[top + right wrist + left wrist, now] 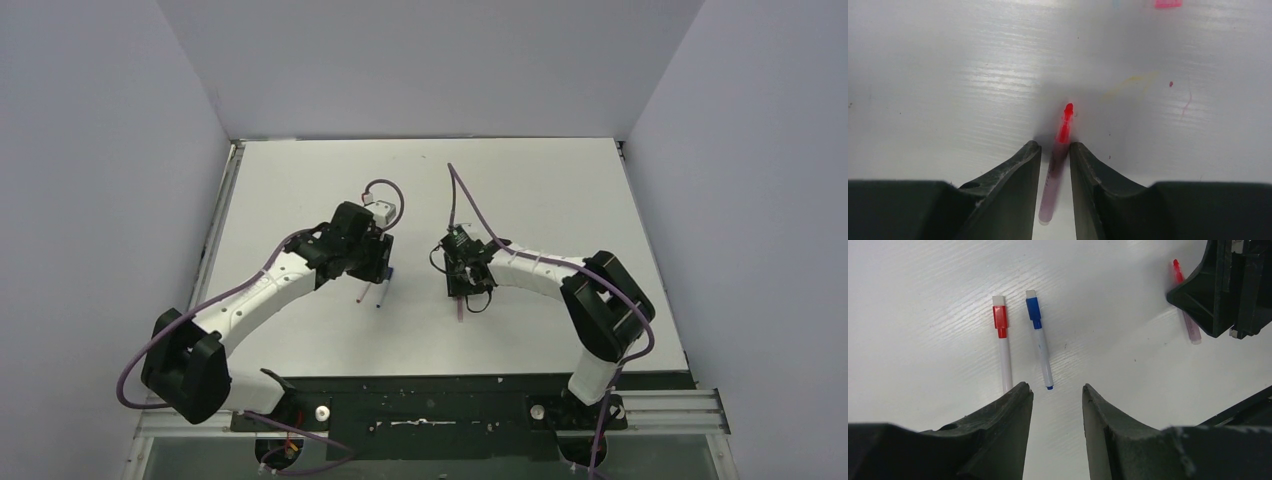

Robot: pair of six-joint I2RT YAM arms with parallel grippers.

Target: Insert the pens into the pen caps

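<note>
Top: right hand low over pink pen on desk; left hand well apart from pink pen.
L wrist: left hand part-open, empty.
R wrist: right hand narrow, straddling pink pen barrel, pinch unclear. Pink pen prob. light, stiff, slick; take mid-barrel.

A white table sits between plain grey walls, a black plate along its near edge.
</note>
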